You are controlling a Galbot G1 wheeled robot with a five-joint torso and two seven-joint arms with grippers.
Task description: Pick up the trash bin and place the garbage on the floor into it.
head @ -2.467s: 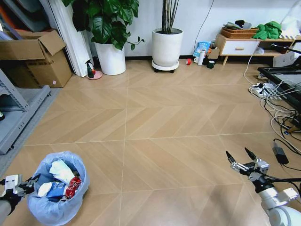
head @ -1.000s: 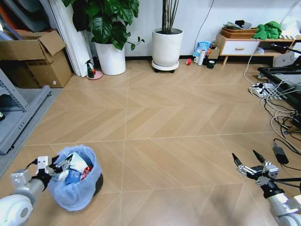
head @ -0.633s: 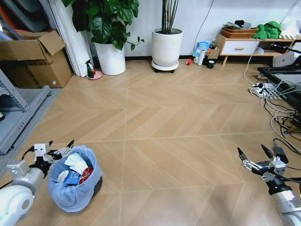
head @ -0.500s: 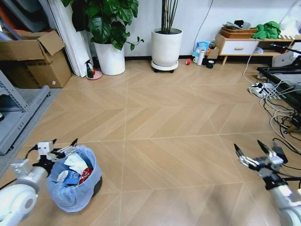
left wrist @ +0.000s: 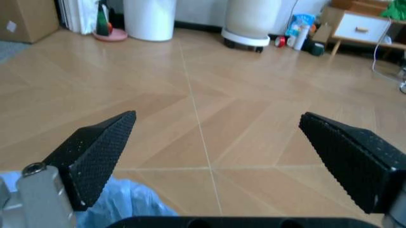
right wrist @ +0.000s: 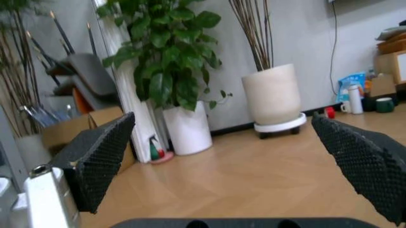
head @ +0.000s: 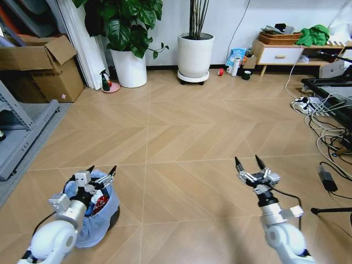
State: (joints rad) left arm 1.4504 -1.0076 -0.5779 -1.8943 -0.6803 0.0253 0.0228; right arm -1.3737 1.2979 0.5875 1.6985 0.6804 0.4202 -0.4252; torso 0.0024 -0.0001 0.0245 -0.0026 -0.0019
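- The trash bin (head: 98, 212) stands on the floor, garbage (head: 98, 202) inside.
- Left gripper (head: 101, 172), jaws spread empty, hovers just above the bin; lift it straight up, clear of the liner.
- Right gripper (head: 247, 161) is well right of the bin, jaws open.

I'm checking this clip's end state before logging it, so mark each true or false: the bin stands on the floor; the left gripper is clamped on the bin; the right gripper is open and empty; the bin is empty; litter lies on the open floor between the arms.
1. The trash bin stands on the floor: true.
2. The left gripper is clamped on it: false, its fingers are spread above the rim.
3. The right gripper is open and empty: true.
4. The bin is empty: false, garbage shows inside.
5. Litter lies between the arms: false, that floor is bare.
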